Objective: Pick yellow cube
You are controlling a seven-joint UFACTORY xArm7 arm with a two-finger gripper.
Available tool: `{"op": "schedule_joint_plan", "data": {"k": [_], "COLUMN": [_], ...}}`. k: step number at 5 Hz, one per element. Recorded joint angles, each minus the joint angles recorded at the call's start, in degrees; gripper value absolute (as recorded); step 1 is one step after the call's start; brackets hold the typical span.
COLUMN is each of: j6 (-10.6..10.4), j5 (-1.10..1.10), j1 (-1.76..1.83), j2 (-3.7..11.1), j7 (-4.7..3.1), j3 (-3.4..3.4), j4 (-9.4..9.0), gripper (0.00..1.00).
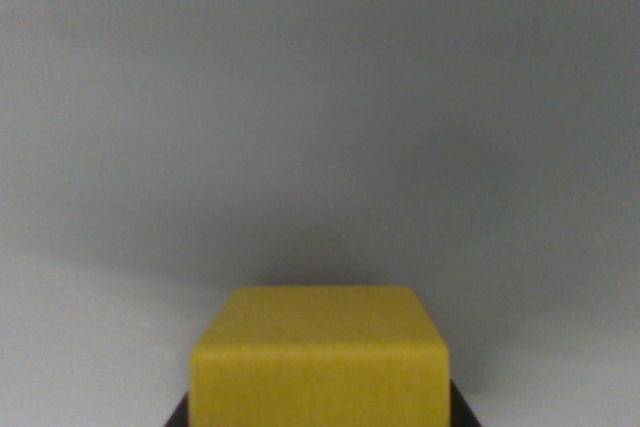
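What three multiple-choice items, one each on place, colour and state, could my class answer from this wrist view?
1. Where does the matte yellow cube sit in the wrist view?
A. bottom centre
B. top left
C. far right edge

2. What colour is the plain surface behind it?
A. red
B. grey
C. green

3. How does the cube stand?
A. tipped on a corner
B. split in halves
C. level, top face showing

Answers: 1 A, it fills the lower middle. 2 B, the background is uniformly grey. 3 C, its flat top and front face both show squarely.
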Motion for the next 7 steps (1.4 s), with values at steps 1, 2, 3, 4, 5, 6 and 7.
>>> {"op": "schedule_joint_plan", "data": {"k": [1, 2, 3, 4, 5, 6, 7], "j6": [1.1, 1.1, 2.5, 2.5, 4.2, 4.2, 6.2], "j5": [0.03, 0.03, 0.07, 0.07, 0.12, 0.12, 0.17], "j1": [-0.01, -0.01, -0.01, -0.01, -0.02, -0.02, -0.03], "j2": [-0.35, -0.35, -0.81, -0.81, -1.36, -1.36, -1.99], "j7": [-0.01, -0.01, -0.03, -0.03, -0.06, -0.06, -0.08], "j3": [0.02, 0.02, 0.04, 0.04, 0.07, 0.07, 0.11], "j4": [0.74, 0.74, 1.72, 1.72, 2.89, 2.89, 4.23], "gripper": [1.0, 1.0, 1.0, 1.0, 1.0, 1.0, 1.0]}}
